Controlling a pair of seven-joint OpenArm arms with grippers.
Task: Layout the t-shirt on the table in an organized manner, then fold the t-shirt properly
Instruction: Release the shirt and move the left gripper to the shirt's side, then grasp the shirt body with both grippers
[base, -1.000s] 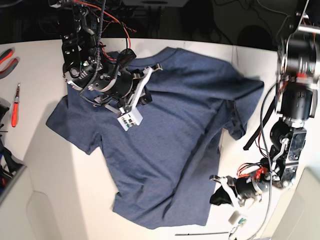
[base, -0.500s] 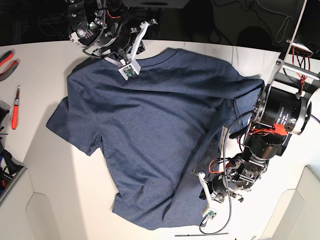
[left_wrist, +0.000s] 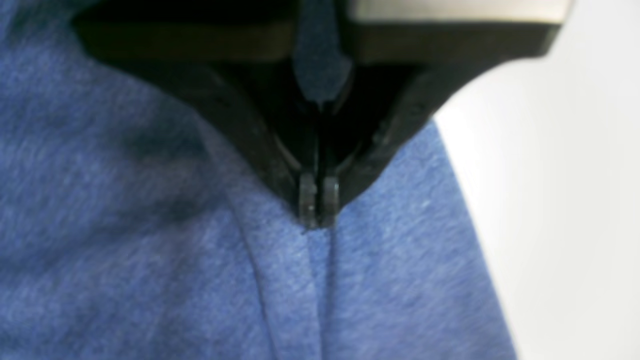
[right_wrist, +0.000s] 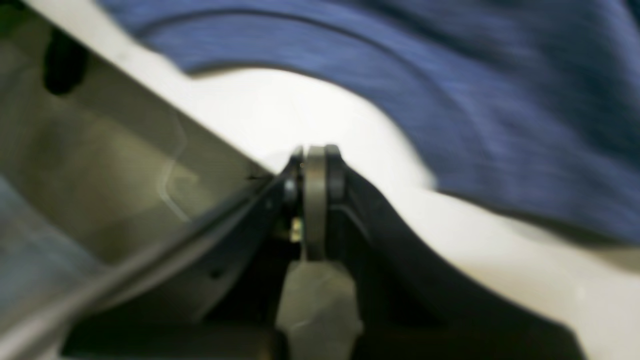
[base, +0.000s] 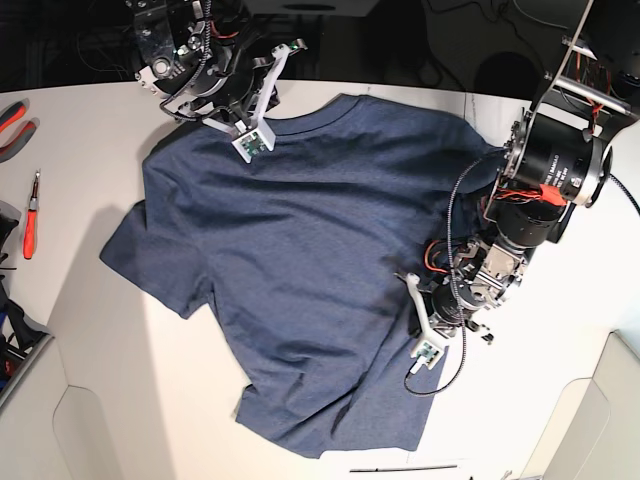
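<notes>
The dark navy t-shirt (base: 300, 260) lies spread on the off-white table (base: 120, 360), plain side up, with its collar toward the far edge. My left gripper (base: 440, 300) sits at the shirt's right side edge. In the left wrist view that gripper (left_wrist: 318, 202) is shut on a pinched ridge of the t-shirt (left_wrist: 150, 250), and bare table (left_wrist: 575, 200) lies to the right. My right gripper (base: 205, 105) is at the far edge, near the shirt's shoulder. It (right_wrist: 317, 160) is shut over bare table (right_wrist: 280, 115), just short of the t-shirt's (right_wrist: 450, 100) curved edge, with no blue cloth between its fingers.
Red-handled pliers (base: 12, 122) and a red screwdriver (base: 30, 215) lie at the table's left edge. The left arm's bulky black body (base: 550, 170) hangs over the shirt's right sleeve. Pale raised panels stand at the front left (base: 30, 420) and front right (base: 620, 400) corners.
My right gripper moved from the shirt's chest to the far edge by the collar, and the left shoulder shifted slightly to the right. My left gripper came from the front-right table onto the shirt's right edge.
</notes>
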